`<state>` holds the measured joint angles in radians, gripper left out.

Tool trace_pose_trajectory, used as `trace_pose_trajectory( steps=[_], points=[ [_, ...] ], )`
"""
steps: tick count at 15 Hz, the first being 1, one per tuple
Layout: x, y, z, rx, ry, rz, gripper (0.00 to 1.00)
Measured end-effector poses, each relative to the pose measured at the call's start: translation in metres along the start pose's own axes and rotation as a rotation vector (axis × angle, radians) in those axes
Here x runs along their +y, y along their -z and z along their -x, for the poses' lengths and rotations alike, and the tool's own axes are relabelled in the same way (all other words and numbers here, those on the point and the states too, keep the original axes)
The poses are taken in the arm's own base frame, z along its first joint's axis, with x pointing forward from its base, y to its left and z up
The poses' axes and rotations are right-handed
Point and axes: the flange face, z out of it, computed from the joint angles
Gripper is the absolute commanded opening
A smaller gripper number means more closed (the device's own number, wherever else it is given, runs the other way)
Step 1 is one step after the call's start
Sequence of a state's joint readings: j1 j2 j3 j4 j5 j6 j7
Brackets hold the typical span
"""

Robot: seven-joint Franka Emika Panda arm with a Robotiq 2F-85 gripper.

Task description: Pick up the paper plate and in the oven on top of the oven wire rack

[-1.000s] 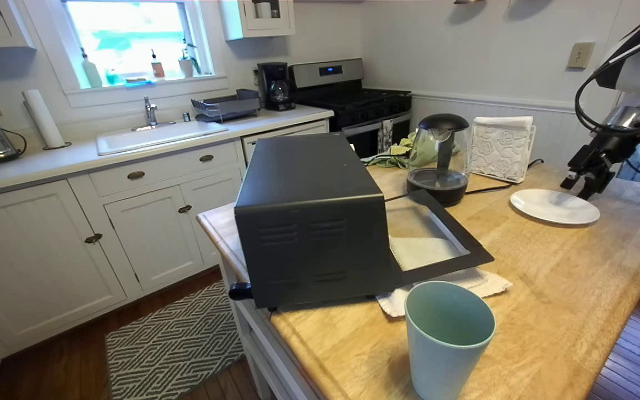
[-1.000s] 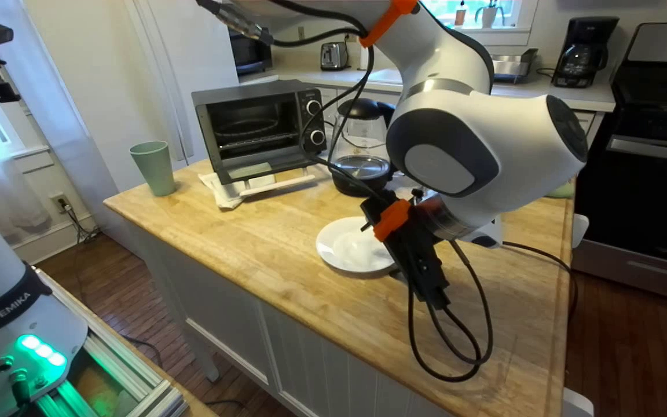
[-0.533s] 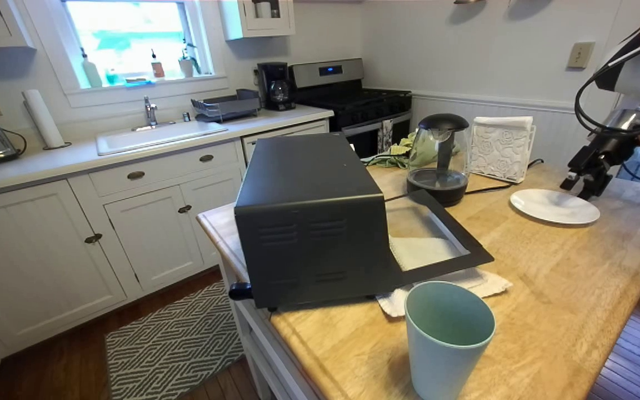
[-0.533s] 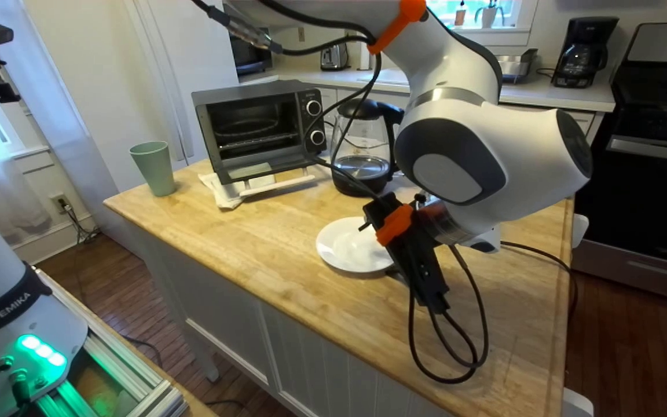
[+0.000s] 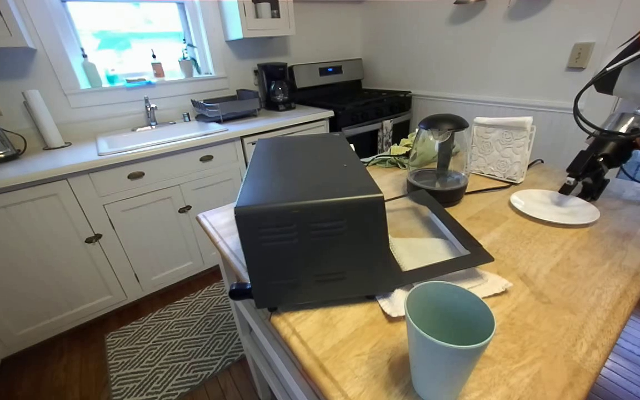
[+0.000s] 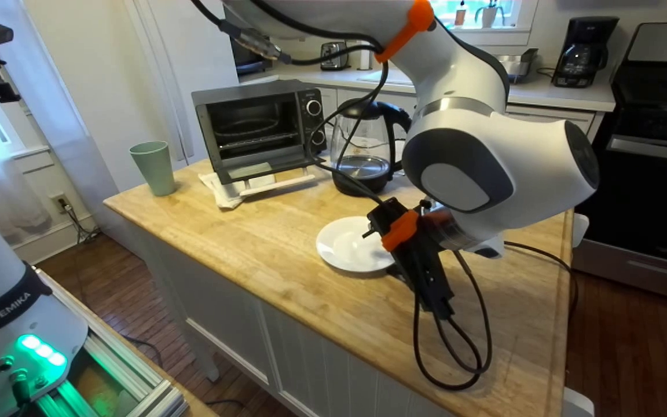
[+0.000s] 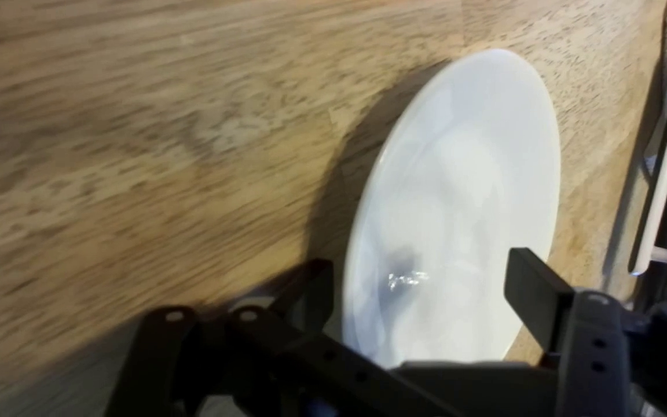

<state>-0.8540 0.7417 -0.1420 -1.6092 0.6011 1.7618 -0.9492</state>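
Observation:
The white plate (image 5: 553, 210) lies flat on the wooden table. It also shows in an exterior view (image 6: 350, 246) and in the wrist view (image 7: 466, 185). My gripper (image 5: 577, 192) is low at the plate's edge. In the wrist view the gripper (image 7: 424, 284) is open and empty, with one finger just outside the rim and the other over the plate. Contact cannot be told. The black oven (image 5: 309, 233) stands on the table with its glass door (image 5: 467, 236) dropped open. Its wire rack (image 6: 258, 141) shows inside in an exterior view.
A glass kettle (image 5: 439, 161) stands between oven and plate. A teal cup (image 5: 448, 339) stands beside the oven. A white cloth (image 5: 486, 283) lies under the oven door. A white napkin holder (image 5: 502, 150) stands behind the plate. Cables (image 6: 449, 379) hang from the arm.
My gripper has moved down a little toward the plate, and one finger now shows over the plate's rim in an exterior view. The plate and oven have not moved.

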Motion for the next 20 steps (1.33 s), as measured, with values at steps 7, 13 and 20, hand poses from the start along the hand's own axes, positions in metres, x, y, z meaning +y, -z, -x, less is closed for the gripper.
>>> trace_pose_trajectory(
  steps=[7, 13, 20],
  points=[
    [0.0, -0.002, -0.002, 0.0, 0.004, -0.003, 0.16],
    [-0.001, -0.002, -0.003, -0.004, 0.005, -0.017, 0.03],
    [-0.01, 0.002, 0.0, -0.043, 0.015, -0.095, 0.02]
  ],
)
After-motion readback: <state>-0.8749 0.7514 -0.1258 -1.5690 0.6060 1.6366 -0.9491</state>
